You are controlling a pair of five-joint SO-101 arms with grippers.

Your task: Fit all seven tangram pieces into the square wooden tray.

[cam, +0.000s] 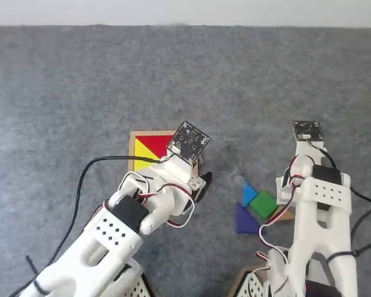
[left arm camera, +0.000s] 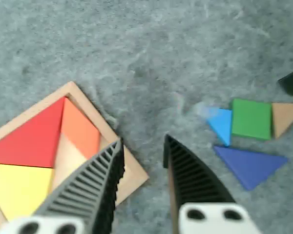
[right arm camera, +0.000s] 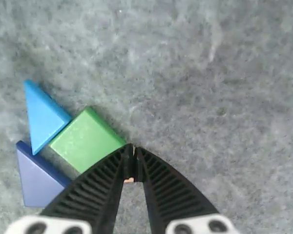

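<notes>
The square wooden tray (cam: 132, 145) holds a red triangle (left arm camera: 31, 139), a yellow triangle (left arm camera: 19, 183) and an orange piece (left arm camera: 80, 129), with bare wood beside them. My left gripper (left arm camera: 142, 146) hangs open over the tray's corner nearest the loose pieces, nothing between its fingers. A light blue triangle (right arm camera: 44, 117), a green square (right arm camera: 85, 139), a dark blue triangle (right arm camera: 36, 180) and a tan triangle (left arm camera: 285, 117) lie together on the mat. My right gripper (right arm camera: 132, 148) is shut just beside the green square, over the tan triangle, a sliver of which shows through the slit.
Grey felt mat (cam: 185, 74) covers the table, with open room beyond the tray and the pieces. The left arm (cam: 136, 216) crosses the tray's near side. The right arm (cam: 318, 204) stands right of the loose pieces.
</notes>
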